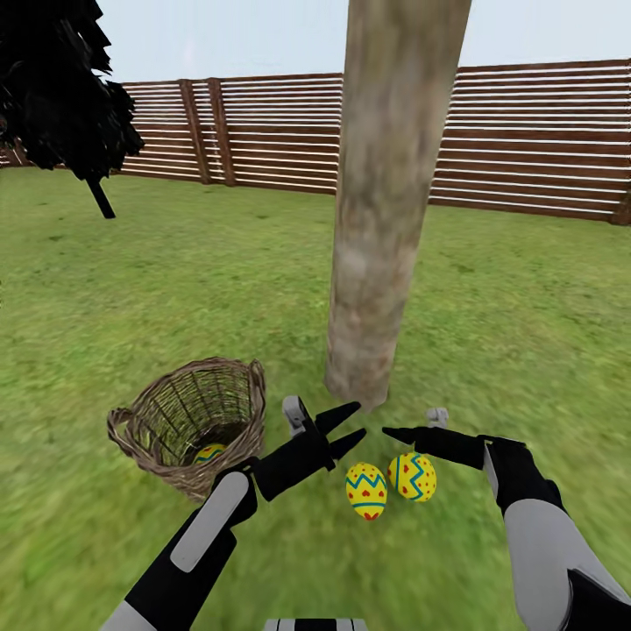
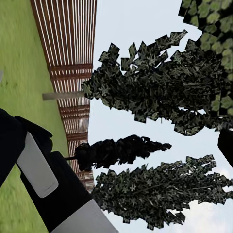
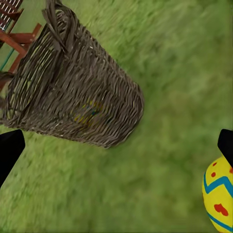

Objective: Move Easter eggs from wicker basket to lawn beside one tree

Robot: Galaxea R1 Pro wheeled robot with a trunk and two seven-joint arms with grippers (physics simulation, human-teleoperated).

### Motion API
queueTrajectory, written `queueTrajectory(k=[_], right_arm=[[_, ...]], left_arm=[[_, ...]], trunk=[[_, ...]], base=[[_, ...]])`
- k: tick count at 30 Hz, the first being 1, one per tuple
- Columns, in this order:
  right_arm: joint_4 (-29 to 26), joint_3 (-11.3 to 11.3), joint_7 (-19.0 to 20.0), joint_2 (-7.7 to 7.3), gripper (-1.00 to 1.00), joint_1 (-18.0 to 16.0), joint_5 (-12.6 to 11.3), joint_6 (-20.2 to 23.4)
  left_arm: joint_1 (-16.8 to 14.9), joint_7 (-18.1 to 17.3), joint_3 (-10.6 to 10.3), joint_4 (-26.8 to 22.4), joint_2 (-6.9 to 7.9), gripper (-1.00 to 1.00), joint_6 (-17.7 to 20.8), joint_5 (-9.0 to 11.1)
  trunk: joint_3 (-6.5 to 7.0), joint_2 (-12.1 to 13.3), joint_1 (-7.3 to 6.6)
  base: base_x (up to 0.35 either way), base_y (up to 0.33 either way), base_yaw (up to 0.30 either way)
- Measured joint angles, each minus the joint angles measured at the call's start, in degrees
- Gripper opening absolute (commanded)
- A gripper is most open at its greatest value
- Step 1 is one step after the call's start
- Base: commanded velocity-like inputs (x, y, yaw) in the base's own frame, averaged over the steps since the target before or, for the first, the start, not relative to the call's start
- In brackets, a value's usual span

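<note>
Your left hand (image 1: 349,425): spread, empty, lower centre | your right hand (image 1: 412,433): spread over an egg | two Easter eggs (image 1: 366,491) on lawn (image 1: 175,280) by tree (image 1: 377,245) | third egg (image 1: 209,453) in wicker basket (image 1: 188,421), lower left

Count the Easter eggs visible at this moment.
3: two Easter eggs lie side by side on the lawn before the tree, at and; one sits inside the wicker basket at.

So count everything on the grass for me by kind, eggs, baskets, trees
Easter eggs: 3, two on the lawn at and, one in the basket at
Wicker basket: 1
Trees: at least 3, pale trunk, black-leaved, green-leaved
Total: at least 7
</note>
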Motion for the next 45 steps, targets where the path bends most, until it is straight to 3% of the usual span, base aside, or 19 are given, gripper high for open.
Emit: queueTrajectory(k=[32,45], right_arm=[[0.21,0.01,0.08,0.09,1.0,0.0,0.07,1.49],[0.32,0.01,0.09,0.13,1.0,0.0,0.12,1.51]], left_arm=[[0.04,-0.54,0.09,0.1,0.18,1.0,-0.35,0.23],[0.02,-0.52,0.0,0.09,0.16,1.0,-0.27,0.17]], trunk=[[0.01,0.0,0.0],[2.88,0.17,-0.33]], base=[[0.053,0.203,0.0],[0.0,0.002,0.0]])
